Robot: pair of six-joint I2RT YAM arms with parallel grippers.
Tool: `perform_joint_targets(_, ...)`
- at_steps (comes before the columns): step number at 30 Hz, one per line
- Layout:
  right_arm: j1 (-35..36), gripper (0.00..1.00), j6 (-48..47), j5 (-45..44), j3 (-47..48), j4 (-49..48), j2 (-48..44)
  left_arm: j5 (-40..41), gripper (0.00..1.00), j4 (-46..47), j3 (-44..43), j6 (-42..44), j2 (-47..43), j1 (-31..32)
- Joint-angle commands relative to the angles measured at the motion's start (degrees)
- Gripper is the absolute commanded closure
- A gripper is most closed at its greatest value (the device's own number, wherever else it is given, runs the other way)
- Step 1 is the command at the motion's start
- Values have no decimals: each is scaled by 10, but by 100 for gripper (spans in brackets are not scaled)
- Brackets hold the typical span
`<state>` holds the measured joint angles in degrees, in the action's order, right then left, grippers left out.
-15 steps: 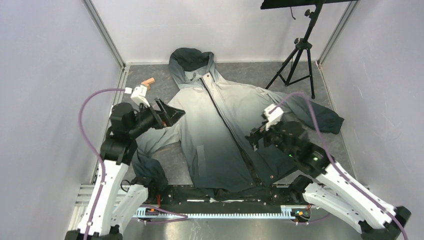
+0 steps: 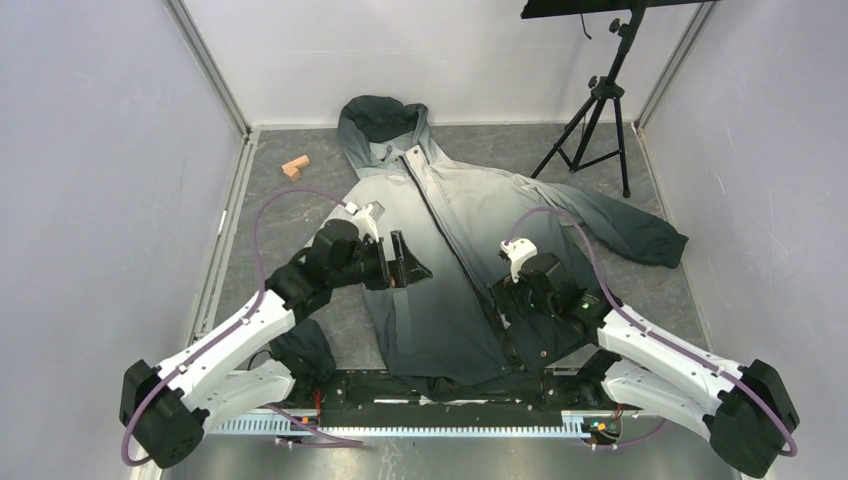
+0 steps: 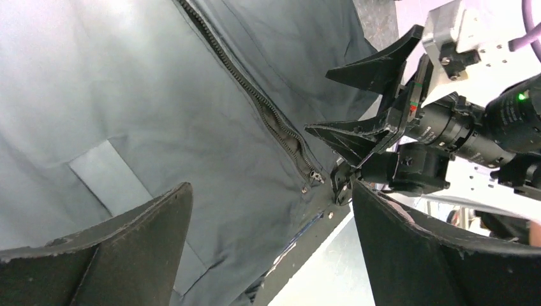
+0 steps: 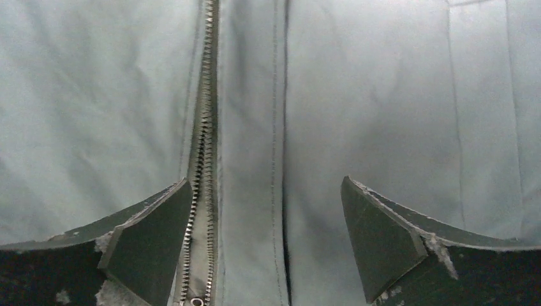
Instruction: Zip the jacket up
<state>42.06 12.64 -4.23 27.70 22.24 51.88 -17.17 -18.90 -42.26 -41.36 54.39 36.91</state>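
The jacket (image 2: 470, 200) lies flat, front up, hood at the far end; pale grey fades to charcoal at the hem. Its dark centre zipper (image 2: 447, 240) runs down the front. In the left wrist view the zipper (image 3: 255, 95) gapes slightly near the slider (image 3: 315, 176) by the hem. My left gripper (image 2: 412, 265) hovers open over the left front panel, empty (image 3: 271, 248). My right gripper (image 2: 500, 298) is open just above the lower zipper; in the right wrist view the zipper teeth (image 4: 203, 146) run beside its left finger (image 4: 150, 239), and the gripper (image 4: 265, 236) holds nothing.
A small wooden block (image 2: 294, 167) lies on the table at the far left. A black tripod (image 2: 598, 110) stands at the far right. Grey walls close in three sides. A metal rail (image 2: 430, 427) runs along the near edge under the hem.
My left arm has swung from the table's left side inward, over the jacket's front panel. My right gripper has moved nearer and slightly left, down along the zipper.
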Motion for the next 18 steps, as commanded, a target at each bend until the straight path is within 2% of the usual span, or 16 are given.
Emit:
perform_joint_targets(1, 3, 11, 31, -61, 10, 10, 11, 30, 0, 133, 56, -119, 16, 37)
perform_joint_targets(3, 3, 18, 43, -39, 6, 7, 19, 48, 1, 185, 79, -164, 31, 72)
perform_joint_targets(6, 4, 25, 60, -16, -10, -14, 17, 85, 6, 281, 107, -230, 64, 124)
perform_joint_targets(9, 4, 32, 74, -16, -33, -40, 10, 97, 18, 350, 118, -286, 117, 159)
perform_joint_targets(12, 4, 34, 76, -26, -48, -57, 12, 103, 26, 414, 120, -344, 181, 184)
perform_joint_targets(16, 4, 39, 72, -33, -72, -92, 22, 145, 28, 488, 138, -414, 246, 203)
perform_joint_targets(18, 4, 45, 71, -37, -82, -104, 26, 161, 28, 507, 140, -434, 271, 206)
